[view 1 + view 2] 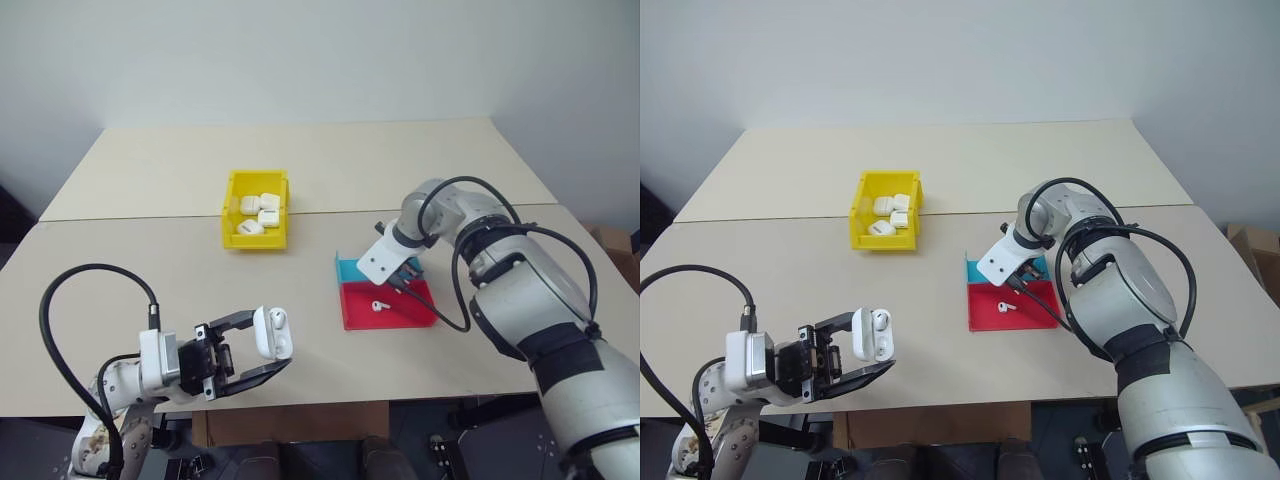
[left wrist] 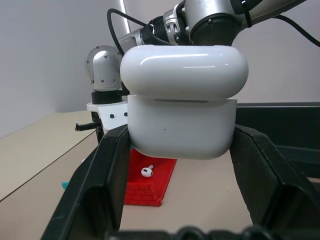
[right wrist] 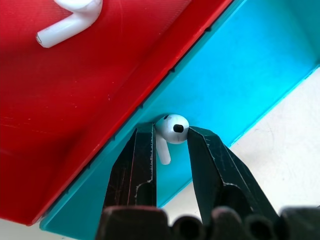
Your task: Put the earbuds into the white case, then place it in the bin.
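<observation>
My left gripper (image 1: 268, 348) is shut on the white case (image 1: 272, 333), holding it with its lid open above the table's front edge, left of centre. In the left wrist view the case (image 2: 182, 100) sits between the two black fingers (image 2: 107, 170). My right gripper (image 3: 170, 131) points down into the blue tray (image 3: 250, 75) and is shut on one of the earbuds (image 3: 174, 128), a finger on each side. The other earbud (image 1: 379, 306) lies loose on the red tray (image 1: 400, 305). The yellow bin (image 1: 232, 200) stands further back.
Several white cases (image 1: 258, 212) lie inside the bin. The blue tray (image 1: 350, 270) and the red tray sit one behind the other right of centre, under my right arm. A seam (image 1: 150, 219) runs across between the two tabletops.
</observation>
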You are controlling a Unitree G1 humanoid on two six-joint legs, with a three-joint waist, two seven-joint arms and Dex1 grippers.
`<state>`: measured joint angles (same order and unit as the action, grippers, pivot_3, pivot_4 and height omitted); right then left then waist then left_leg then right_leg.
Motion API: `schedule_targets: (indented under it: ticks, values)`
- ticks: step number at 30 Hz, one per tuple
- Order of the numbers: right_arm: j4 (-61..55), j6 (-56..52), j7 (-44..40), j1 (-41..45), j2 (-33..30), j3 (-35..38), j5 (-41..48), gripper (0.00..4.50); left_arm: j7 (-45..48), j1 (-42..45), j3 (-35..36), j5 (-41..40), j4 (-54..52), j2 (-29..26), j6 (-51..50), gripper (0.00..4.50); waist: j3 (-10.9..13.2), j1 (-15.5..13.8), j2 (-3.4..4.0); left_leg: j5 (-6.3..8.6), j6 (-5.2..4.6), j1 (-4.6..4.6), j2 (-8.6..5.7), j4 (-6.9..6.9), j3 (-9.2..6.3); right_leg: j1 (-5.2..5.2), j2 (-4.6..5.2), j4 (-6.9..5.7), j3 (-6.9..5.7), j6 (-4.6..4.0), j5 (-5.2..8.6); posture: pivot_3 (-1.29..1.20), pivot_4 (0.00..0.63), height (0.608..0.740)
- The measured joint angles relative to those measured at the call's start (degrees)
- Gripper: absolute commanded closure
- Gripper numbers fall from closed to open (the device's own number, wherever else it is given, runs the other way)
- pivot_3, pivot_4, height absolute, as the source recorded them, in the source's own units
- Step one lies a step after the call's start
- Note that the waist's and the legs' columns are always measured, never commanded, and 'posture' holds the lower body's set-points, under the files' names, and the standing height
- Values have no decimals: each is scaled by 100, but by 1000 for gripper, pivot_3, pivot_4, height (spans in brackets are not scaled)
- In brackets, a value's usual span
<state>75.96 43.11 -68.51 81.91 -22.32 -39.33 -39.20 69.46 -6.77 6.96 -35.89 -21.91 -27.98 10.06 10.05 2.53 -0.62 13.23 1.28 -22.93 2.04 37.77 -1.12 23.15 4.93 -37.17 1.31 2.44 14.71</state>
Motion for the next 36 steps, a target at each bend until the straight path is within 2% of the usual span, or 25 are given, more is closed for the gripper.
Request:
schedule_targets:
  ticks: [10, 16, 19, 23, 26, 31, 36]
  values:
    - [-13, -390, -147, 0, -92, 747, 577, 3438, 324, 289, -70, -35, 152, -101, -19, 1746, 0, 0, 0, 0, 0, -1, 0, 0, 1, 0, 0, 0, 0, 0, 0, 0, 150, 740]
    - [-301, -837, -626, -18, -426, 1664, 1526, 3438, 372, 732, -69, -32, 448, -105, -19, 1746, 0, -18, 0, 0, 0, -3, 0, 0, 1, -1, 0, 2, 0, 0, 0, 0, 150, 740]
    - [-969, -1423, -1027, -234, -677, 2402, 2394, 3438, 292, 893, -73, -56, 485, -89, -56, 1746, 0, -23, 0, 0, 0, -5, 1, 0, -1, -5, 0, 4, -1, 0, 0, 0, 150, 740]
    - [-3461, -3375, -1280, -1450, -1202, 3511, 3943, 3438, 144, 931, -83, -258, 441, -93, -303, 1746, 0, -112, 0, 0, 0, -16, 1, 5, -6, 1, 3, 3, -6, 0, 0, 0, 150, 740]
    - [-6044, -5464, -794, -2591, -1483, 4354, 5232, 3438, 76, 1143, -83, -398, 420, -114, -539, 1746, 0, -188, 4, 0, -1, -20, 1, 8, -12, 3, 3, -1, -12, 0, 0, 0, 150, 740]
    - [-9060, -8068, 875, -3479, -1529, 5944, 7646, 3438, 68, 1760, -175, -492, 575, -82, -802, 1746, -2, -182, 3, 0, -1, -11, 0, 8, -14, -14, 0, 3, -15, 1, 0, 0, 150, 740]
    - [-10570, -9138, 2636, -4273, -1336, 6709, 9719, 3438, 122, 2290, -353, -468, 863, 14, -979, 1746, -3, -157, 1, 0, -1, -8, -2, 8, -11, -16, 0, 4, -10, 1, 0, 0, 150, 740]
